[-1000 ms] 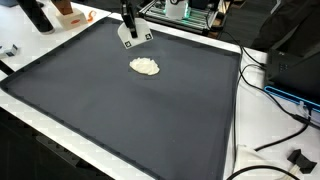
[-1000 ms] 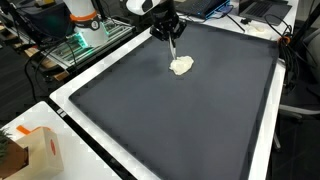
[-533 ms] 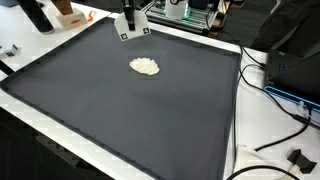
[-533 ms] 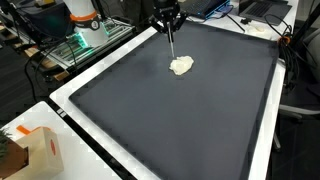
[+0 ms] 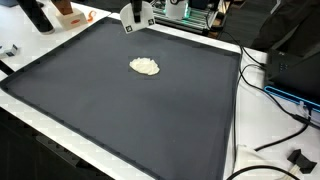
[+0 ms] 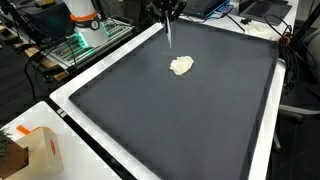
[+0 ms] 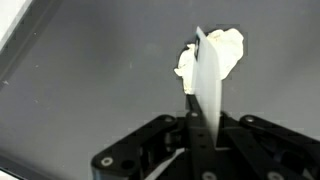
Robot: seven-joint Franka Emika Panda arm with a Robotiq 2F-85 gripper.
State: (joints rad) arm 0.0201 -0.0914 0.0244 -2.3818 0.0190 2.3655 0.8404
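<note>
A crumpled cream wad lies on the black mat, alone near its far middle. My gripper hangs high above the mat's far edge, well clear of the wad. It is shut on a thin white flat card that hangs straight down from the jaws. In the wrist view the card appears edge-on, pinched in the gripper, and it partly covers the wad below.
A white table border frames the mat. An orange and white box stands at one corner. Cables and dark equipment lie beside the mat, and a black bottle stands beside the box.
The gripper has risen with the white card and drawn back toward the mat's far edge. The wad has stayed where it was.
</note>
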